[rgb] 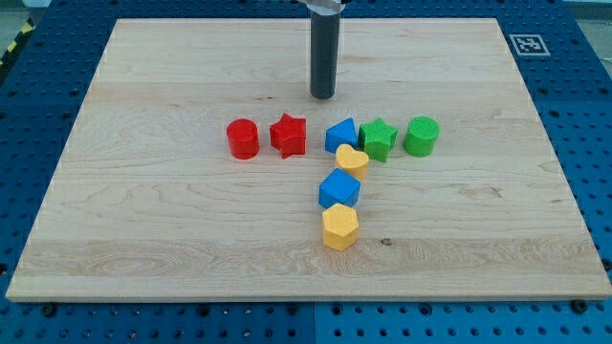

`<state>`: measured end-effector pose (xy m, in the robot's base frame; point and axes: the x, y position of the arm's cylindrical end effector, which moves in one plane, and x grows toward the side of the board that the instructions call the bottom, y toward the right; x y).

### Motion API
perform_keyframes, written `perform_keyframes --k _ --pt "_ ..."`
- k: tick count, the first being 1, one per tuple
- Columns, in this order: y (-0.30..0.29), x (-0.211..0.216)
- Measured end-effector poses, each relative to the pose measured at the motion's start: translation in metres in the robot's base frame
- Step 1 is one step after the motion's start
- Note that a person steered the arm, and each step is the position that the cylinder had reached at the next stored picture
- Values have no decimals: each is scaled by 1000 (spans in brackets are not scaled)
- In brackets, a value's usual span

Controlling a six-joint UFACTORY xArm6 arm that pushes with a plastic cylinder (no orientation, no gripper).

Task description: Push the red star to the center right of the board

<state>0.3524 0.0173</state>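
The red star [288,135] lies on the wooden board [143,220], a little left of the board's centre. My tip [323,96] rests on the board above and to the right of the star, a short gap away from it. A red cylinder [243,139] stands just left of the star. A blue block [340,133] lies just right of the star.
A green star [378,138] and a green cylinder [421,136] continue the row to the right. Below the blue block, a yellow heart [352,161], a blue cube [338,188] and a yellow hexagonal block [339,227] form a column. A marker tag [527,44] sits at the board's top right corner.
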Motion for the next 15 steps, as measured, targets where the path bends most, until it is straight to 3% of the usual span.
perform_keyframes --k 4,8,10,11,12,13,15 --pt "0 0" --pt "-4 31" --pt "-120 6" --pt "-188 25" --pt "-214 66" --pt "-176 97" --pt "-91 101"
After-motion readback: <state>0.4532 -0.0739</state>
